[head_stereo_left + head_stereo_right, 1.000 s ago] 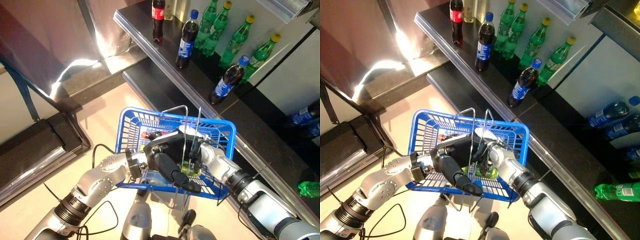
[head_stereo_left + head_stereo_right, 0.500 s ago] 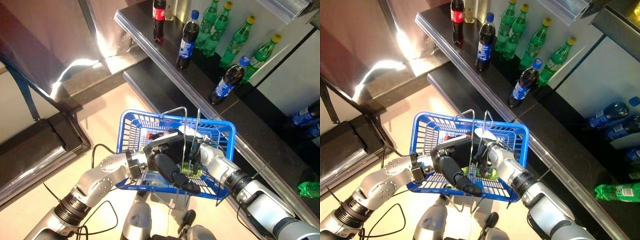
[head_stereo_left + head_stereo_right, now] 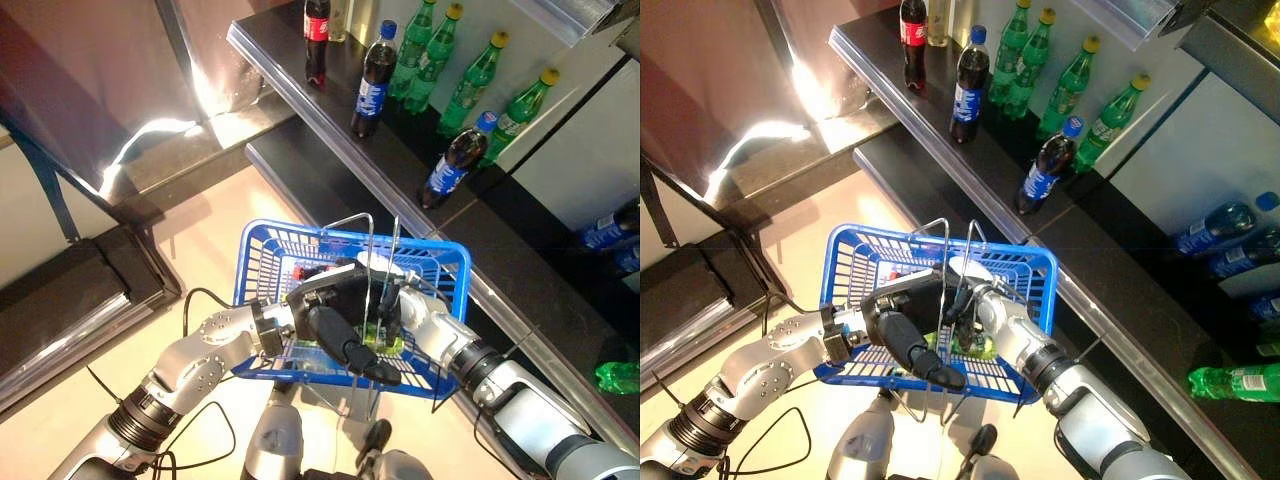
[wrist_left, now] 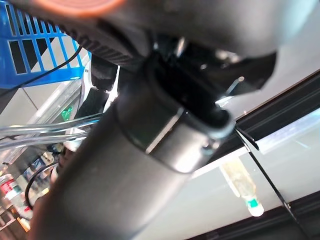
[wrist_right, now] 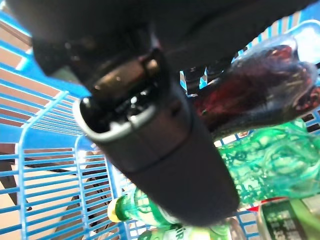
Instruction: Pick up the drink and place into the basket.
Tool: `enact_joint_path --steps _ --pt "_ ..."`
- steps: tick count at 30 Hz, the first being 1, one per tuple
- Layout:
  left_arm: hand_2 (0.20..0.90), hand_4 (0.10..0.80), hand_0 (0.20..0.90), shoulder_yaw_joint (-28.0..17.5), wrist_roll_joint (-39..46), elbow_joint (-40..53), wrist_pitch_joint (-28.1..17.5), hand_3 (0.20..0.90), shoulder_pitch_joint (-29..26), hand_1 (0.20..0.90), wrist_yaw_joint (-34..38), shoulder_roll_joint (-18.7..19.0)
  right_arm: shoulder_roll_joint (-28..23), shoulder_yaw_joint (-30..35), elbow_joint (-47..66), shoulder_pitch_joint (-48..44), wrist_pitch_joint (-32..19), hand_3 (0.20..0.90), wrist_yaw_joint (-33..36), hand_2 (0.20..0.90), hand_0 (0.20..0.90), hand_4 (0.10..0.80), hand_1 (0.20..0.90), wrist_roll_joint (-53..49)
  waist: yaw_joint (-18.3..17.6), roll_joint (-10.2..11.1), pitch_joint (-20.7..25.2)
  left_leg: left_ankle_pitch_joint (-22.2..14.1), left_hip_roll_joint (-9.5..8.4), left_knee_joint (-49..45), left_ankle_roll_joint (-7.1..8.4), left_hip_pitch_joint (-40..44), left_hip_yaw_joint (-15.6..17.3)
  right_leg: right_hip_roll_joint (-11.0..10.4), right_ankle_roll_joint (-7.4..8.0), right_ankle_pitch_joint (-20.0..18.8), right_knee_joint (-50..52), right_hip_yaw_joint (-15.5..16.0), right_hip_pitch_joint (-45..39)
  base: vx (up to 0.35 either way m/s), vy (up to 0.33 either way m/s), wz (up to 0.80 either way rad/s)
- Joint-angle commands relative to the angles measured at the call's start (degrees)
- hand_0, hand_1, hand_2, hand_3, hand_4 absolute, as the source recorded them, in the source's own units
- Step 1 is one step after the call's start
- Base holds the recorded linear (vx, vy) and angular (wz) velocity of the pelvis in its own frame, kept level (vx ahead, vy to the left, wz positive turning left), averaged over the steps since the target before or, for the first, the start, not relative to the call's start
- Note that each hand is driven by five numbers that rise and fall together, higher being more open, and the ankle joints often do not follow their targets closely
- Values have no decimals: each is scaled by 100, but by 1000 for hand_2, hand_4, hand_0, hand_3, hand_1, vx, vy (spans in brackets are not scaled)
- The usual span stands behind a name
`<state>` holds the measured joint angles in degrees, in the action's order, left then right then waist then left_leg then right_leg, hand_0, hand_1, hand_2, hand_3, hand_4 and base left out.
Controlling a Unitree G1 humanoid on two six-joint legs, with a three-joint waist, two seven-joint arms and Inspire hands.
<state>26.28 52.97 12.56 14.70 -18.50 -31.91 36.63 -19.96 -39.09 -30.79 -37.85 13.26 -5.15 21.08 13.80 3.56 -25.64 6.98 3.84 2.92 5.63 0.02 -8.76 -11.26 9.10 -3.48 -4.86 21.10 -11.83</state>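
We see the blue basket (image 3: 262, 262) held up in front of the robot, near the dark shelf (image 3: 330, 120) where cola and green bottles (image 3: 478, 70) stand in a row. Our left hand (image 3: 335, 320) reaches across the basket's near side, its dark fingers lying over the wire handles (image 3: 372, 260); whether they grip anything we cannot tell. Our right hand (image 3: 965, 290) is down inside the basket, and its wrist view shows a dark cola bottle (image 5: 260, 90) right against it, lying over green bottles (image 5: 270, 160) in the basket. It looks as if the fingers have let go of the cola bottle, though the view is too close to be sure.
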Motion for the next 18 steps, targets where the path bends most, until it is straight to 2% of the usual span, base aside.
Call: enact_joint_path --steps 1,10,18 --pt "300 100 300 -352 1009 1511 -1730 200 -518 300 -364 -1770 101 -94 71 206 -154 900 433 900 900 800 900 -43 -89 75 2278 -452 376 208 11 367 574 -313 114 -41 -14 -71 26 3 6 -5" --pt "300 100 300 -970 846 1281 -2082 200 -117 300 410 -1737 -166 387 1185 860 -353 900 337 900 900 800 900 -130 -228 23 2240 -463 389 208 -16 398 672 -317 121 -40 -14 -183 64 2 8 -8" --pt "300 100 300 -1241 578 1154 -2368 200 71 300 798 -1713 -405 748 1955 1274 -565 900 214 900 900 800 900 -248 -370 -21 2216 -471 390 208 -31 421 737 -320 138 -34 -14 -294 93 6 22 -10"
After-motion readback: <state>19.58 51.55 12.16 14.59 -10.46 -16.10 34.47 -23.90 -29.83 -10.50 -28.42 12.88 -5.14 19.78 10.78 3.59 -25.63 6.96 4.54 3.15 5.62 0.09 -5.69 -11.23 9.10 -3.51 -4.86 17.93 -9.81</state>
